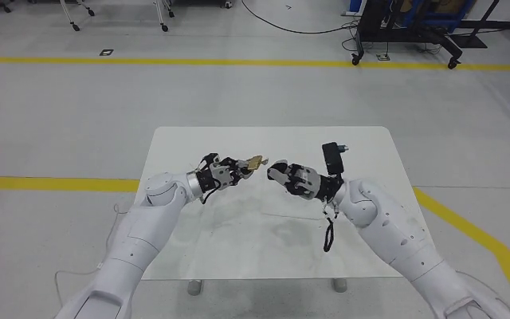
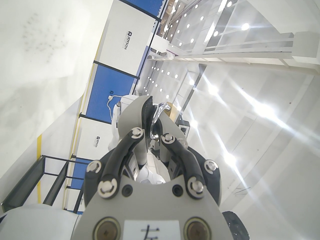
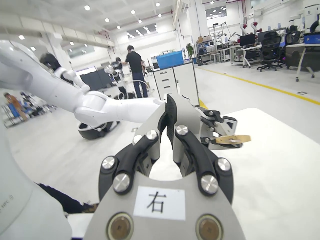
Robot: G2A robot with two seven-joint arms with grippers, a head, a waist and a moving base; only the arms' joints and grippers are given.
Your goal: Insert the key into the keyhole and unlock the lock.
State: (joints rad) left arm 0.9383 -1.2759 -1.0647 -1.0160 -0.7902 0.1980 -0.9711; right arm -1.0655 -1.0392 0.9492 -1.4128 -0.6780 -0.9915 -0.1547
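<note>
Jutting past left fingers (image 2: 135, 118): lock (image 1: 254, 163).

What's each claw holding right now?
Left gripper: closed on the padlock, by its shackle.
Right gripper: closed; whether it holds anything cannot be told.

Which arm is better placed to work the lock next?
Right. The left gripper is shut on the silver shackle of the brass padlock, holding it up; the right gripper sits close beside its body.
</note>
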